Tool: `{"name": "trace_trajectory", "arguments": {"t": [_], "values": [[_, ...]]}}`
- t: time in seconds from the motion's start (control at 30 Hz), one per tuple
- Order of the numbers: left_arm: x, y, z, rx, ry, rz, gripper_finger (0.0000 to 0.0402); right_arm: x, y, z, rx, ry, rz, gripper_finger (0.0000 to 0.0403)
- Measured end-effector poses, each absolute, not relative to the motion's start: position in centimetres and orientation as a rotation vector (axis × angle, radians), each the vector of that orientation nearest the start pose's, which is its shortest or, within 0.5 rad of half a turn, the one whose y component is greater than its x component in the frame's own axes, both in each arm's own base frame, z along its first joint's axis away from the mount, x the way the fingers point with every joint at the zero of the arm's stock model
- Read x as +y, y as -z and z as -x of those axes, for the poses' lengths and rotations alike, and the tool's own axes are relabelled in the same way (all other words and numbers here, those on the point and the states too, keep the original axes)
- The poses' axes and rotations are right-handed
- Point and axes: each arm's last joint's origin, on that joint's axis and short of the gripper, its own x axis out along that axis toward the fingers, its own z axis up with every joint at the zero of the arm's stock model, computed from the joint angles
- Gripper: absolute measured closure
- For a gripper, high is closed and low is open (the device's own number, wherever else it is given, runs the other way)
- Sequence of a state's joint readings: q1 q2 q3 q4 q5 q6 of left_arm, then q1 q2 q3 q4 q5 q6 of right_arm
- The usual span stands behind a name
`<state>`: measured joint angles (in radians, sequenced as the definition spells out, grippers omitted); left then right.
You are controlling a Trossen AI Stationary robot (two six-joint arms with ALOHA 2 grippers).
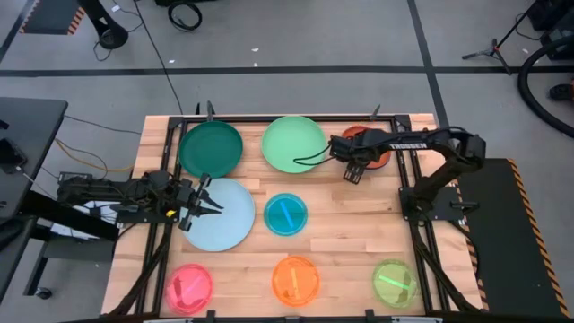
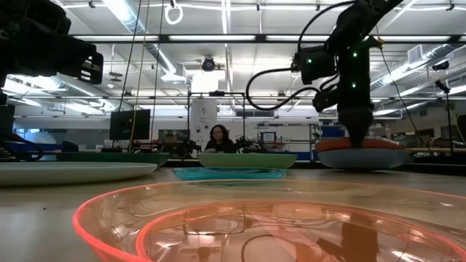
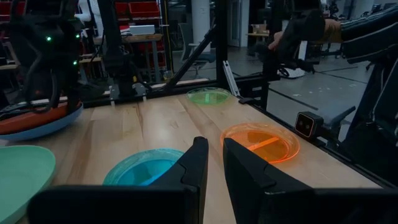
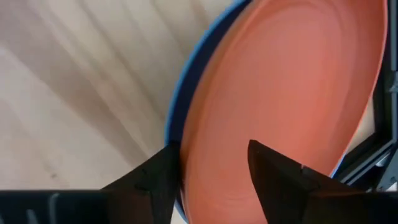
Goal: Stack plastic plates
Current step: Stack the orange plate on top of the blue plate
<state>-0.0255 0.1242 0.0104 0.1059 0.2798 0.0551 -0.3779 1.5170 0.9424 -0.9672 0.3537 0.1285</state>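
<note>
Right tool (image 4: 208,171) astride red-orange plate (image 4: 286,93)

Light wooden table (image 1: 336,235) in a black frame, bearing dark green plate (image 1: 211,149), light green plate (image 1: 294,143), pale blue plate (image 1: 222,215), blue plate (image 4: 177,118) under red-orange plate (image 4: 280,93), small teal plate (image 1: 286,214), pink plate (image 1: 189,287), orange plate (image 1: 295,280), lime plate (image 1: 394,283)

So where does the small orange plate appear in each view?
High view: orange plate, bottom centre, between pink plate and lime plate.
Low view: fills the foreground.
Left wrist view: right of centre.
Right wrist view: not in it.
Shared landmark: teal plate, just beyond it.
</note>
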Motion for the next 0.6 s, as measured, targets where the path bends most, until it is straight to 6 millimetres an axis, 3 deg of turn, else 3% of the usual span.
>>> {"name": "trace_trajectory", "arguments": {"t": [0.37,0.6], "values": [[-1.1,-16.7,-10.4,0.000,0.306,-0.054,0.0343,-9.1,-20.5,-22.0,1.474,0.636,-0.174,0.0194],[-1.1,-16.7,-10.4,-0.001,0.306,-0.054,0.0343,-8.8,-19.4,-22.6,1.393,0.606,-0.122,0.0198]]}}
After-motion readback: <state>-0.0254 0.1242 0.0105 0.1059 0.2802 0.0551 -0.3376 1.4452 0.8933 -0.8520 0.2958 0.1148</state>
